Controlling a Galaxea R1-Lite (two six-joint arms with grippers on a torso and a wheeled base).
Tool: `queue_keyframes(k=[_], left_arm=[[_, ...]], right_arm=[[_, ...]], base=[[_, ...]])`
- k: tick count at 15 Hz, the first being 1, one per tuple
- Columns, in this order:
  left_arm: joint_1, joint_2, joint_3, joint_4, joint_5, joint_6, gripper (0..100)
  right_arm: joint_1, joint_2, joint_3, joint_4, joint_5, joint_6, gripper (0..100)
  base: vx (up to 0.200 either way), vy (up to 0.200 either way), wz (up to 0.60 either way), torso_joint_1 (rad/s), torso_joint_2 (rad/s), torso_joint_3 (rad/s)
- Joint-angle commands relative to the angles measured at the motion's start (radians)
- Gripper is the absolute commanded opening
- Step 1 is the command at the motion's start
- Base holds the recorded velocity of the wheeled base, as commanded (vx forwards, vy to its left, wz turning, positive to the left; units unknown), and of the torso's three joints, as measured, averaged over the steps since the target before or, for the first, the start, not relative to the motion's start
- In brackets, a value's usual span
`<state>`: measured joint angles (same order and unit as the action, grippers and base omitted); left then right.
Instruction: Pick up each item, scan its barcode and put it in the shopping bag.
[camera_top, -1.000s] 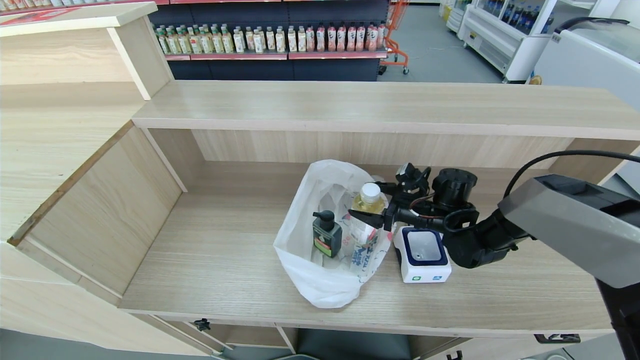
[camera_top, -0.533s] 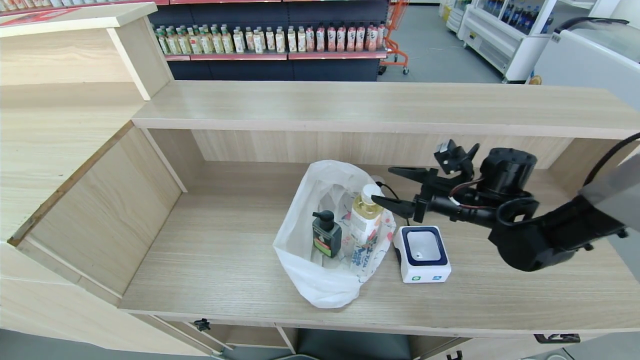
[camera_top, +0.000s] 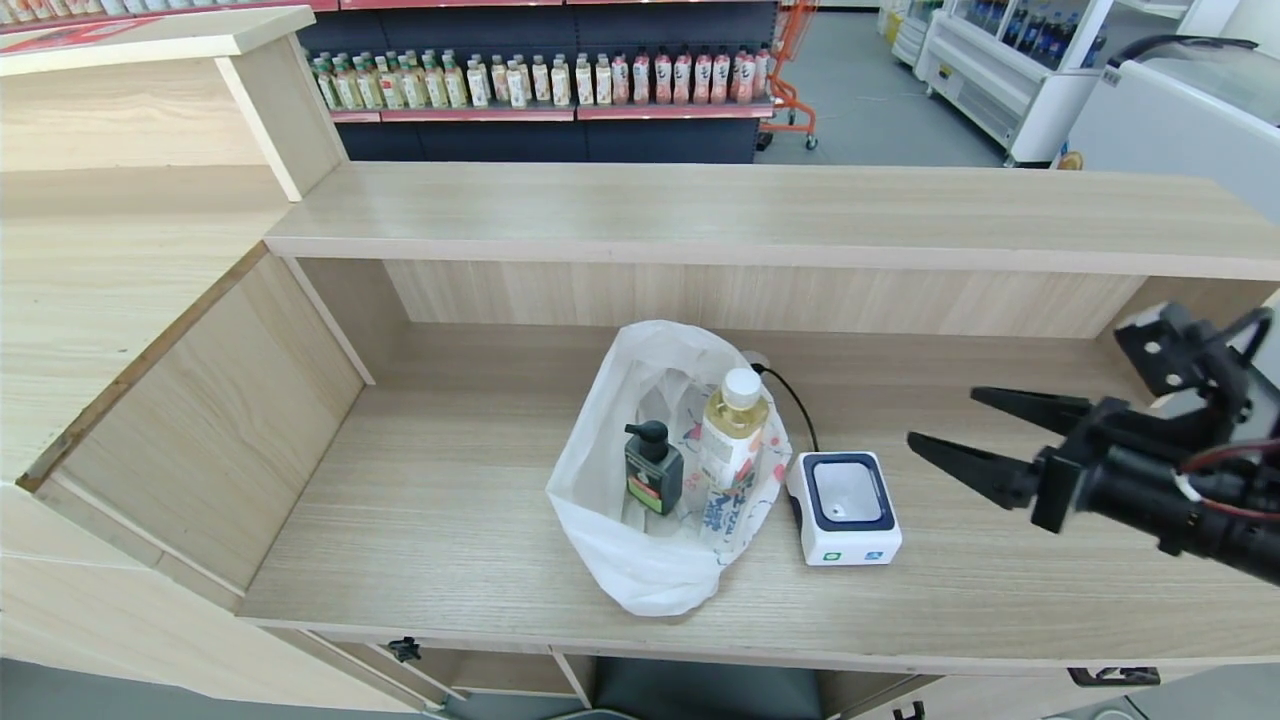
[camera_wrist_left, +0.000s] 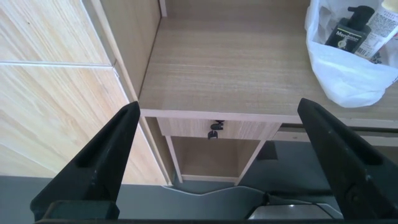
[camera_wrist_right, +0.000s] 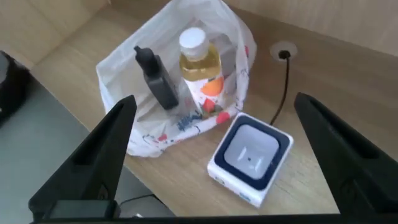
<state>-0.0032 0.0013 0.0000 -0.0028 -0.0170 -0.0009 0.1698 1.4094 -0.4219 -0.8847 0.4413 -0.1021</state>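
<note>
Both things in sight, a dark pump bottle (camera_top: 654, 468) and a white-capped drink bottle (camera_top: 735, 425), stand upright inside the white shopping bag (camera_top: 610, 560) near the middle of the table (camera_top: 420, 520), so the bagging step looks finished and the task at or near its end. The right gripper (camera_top: 943, 417) hangs above the table to the right of the barcode scanner (camera_top: 845, 505), well apart from the bag, its fingers (camera_top: 965, 462) spread wide and holding nothing. The left gripper (camera_wrist_left: 217, 107) sits high, off the table's front edge, its fingers (camera_wrist_left: 99, 168) also wide and empty. Any further item would call for a fresh grasp and a pass over the scanner's window. Open room lies on the table to the right of the scanner; the raised counter ledge (camera_top: 760, 215) behind, the side panel (camera_top: 210, 420) at the left and the scanner's cable (camera_top: 795, 405) are the limits to mind.
</note>
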Motion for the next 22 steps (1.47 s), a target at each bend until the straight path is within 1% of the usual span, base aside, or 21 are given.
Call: queue_keyframes(k=[1, 3, 4, 5, 7, 8, 9, 10, 13, 15, 20, 22], left_arm=[[0.000, 0.000, 0.000, 0.000, 0.000, 0.001, 100], [0.000, 0.000, 0.000, 0.000, 0.000, -0.001, 100], [0.000, 0.000, 0.000, 0.000, 0.000, -0.001, 100], [0.000, 0.000, 0.000, 0.000, 0.000, -0.001, 100], [0.000, 0.000, 0.000, 0.000, 0.000, -0.001, 100], [0.000, 0.000, 0.000, 0.000, 0.000, -0.001, 100], [0.000, 0.000, 0.000, 0.000, 0.000, -0.001, 100], [0.000, 0.000, 0.000, 0.000, 0.000, -0.001, 100], [0.000, 0.000, 0.000, 0.000, 0.000, -0.001, 100], [0.000, 0.000, 0.000, 0.000, 0.000, -0.001, 100], [0.000, 0.000, 0.000, 0.000, 0.000, -0.001, 100], [0.000, 0.000, 0.000, 0.000, 0.000, -0.001, 100]], right_arm=[[-0.024, -0.352, 0.232, 0.113, -0.173, 0.007, 100], [-0.024, -0.566, 0.336, 0.247, -0.262, 0.007, 100], [-0.026, -0.655, 0.368, 0.322, -0.300, 0.007, 100], [-0.046, -0.739, 0.379, 0.389, -0.314, 0.007, 100], [-0.095, -0.903, 0.413, 0.497, -0.309, 0.004, 100], [-0.098, -0.989, 0.422, 0.543, -0.309, 0.001, 100], [-0.099, -1.057, 0.422, 0.619, -0.311, 0.001, 100], [-0.104, -1.116, 0.422, 0.679, -0.311, 0.001, 100], [-0.161, -1.265, 0.422, 0.829, -0.294, -0.021, 100], [-0.179, -1.305, 0.422, 0.851, -0.254, -0.024, 100], [-0.173, -1.408, 0.422, 0.869, -0.260, -0.039, 100], [-0.171, -1.409, 0.422, 0.882, -0.299, -0.033, 100]], base=[[0.000, 0.000, 0.00, 0.000, 0.00, 0.000], [0.000, 0.000, 0.00, 0.000, 0.00, 0.000], [0.000, 0.000, 0.00, 0.000, 0.00, 0.000], [0.000, 0.000, 0.00, 0.000, 0.00, 0.000], [0.000, 0.000, 0.00, 0.000, 0.00, 0.000], [0.000, 0.000, 0.00, 0.000, 0.00, 0.000], [0.000, 0.000, 0.00, 0.000, 0.00, 0.000], [0.000, 0.000, 0.00, 0.000, 0.00, 0.000], [0.000, 0.000, 0.00, 0.000, 0.00, 0.000], [0.000, 0.000, 0.00, 0.000, 0.00, 0.000], [0.000, 0.000, 0.00, 0.000, 0.00, 0.000], [0.000, 0.000, 0.00, 0.000, 0.00, 0.000]])
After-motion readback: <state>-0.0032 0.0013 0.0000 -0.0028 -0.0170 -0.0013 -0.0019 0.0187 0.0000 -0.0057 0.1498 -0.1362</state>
